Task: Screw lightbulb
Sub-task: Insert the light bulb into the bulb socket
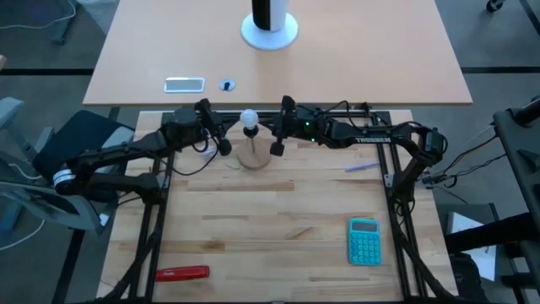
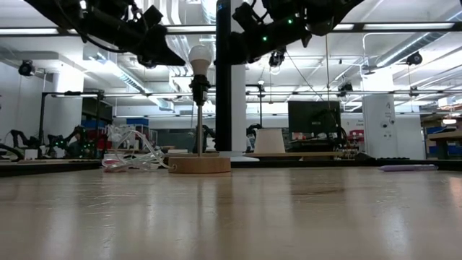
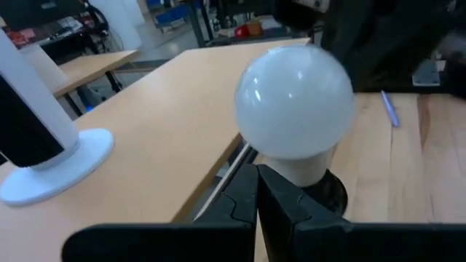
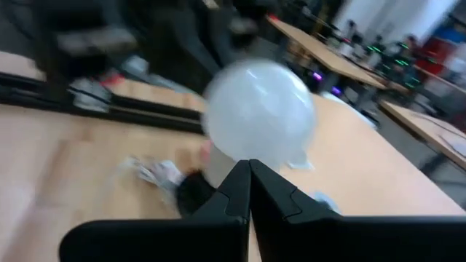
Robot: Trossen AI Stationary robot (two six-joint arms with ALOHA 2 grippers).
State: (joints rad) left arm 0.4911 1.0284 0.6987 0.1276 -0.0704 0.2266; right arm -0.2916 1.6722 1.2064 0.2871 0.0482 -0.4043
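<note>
- The lightbulb sits upright in a dark socket atop a thin post rising from a round wooden base, at the far middle of the table.
- Left gripper hovers just beside the bulb. Its wrist view shows the fingers pressed together, holding nothing, the bulb just beyond their tips.
- Right gripper flanks the bulb on the other side, fingers likewise closed and empty.
- Judgement: both arms bracket the lamp so one can steady it while the other turns the bulb. Whether the bulb is fully threaded cannot be told.
- A clear plastic wrapper lies near the base.
</note>
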